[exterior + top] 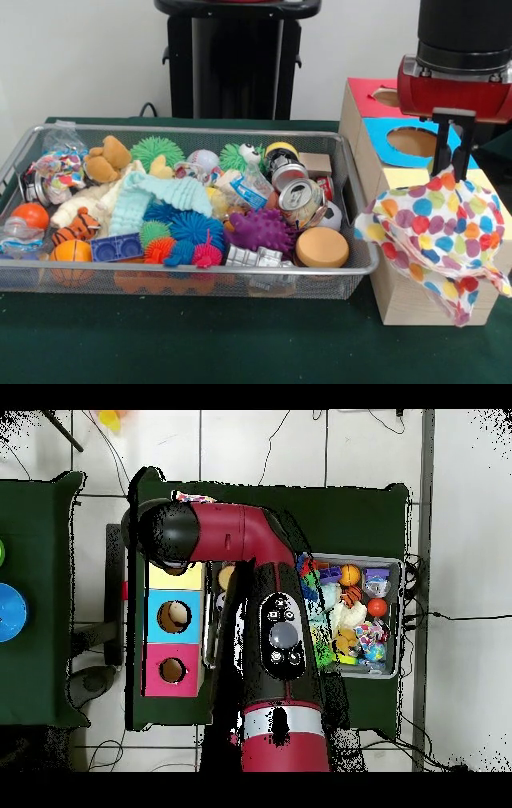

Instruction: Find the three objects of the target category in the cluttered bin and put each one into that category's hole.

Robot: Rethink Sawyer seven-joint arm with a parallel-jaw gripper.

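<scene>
Pinched shut on the top of a polka-dot cloth (436, 232), the gripper (453, 164) hangs at the far right of the front view, over the yellow end of the sorting box (392, 296). Going left to right from there means starting back at the wire bin (184, 276), which lies on the green table cover (160, 344) and is packed with an orange ball (30, 214), a plush bear (106, 158), a pale knitted cloth (160, 196), spiky rubber balls, a purple spiked toy (260, 230), a crushed can (302, 200) and a tan round pad (322, 247). Just right of the bin stands the box, its red hole (386, 97) farthest back, its blue hole (411, 142) in the middle, and the yellow section nearest, mostly hidden by the cloth. That cloth looks light and limp, draping in loose folds with no stiffness, so holding a bunched peak as now seems right, though trailing corners may catch the hole's rim. White wall stands behind; the overhead view shows pale tiled floor with cables around the table.
</scene>
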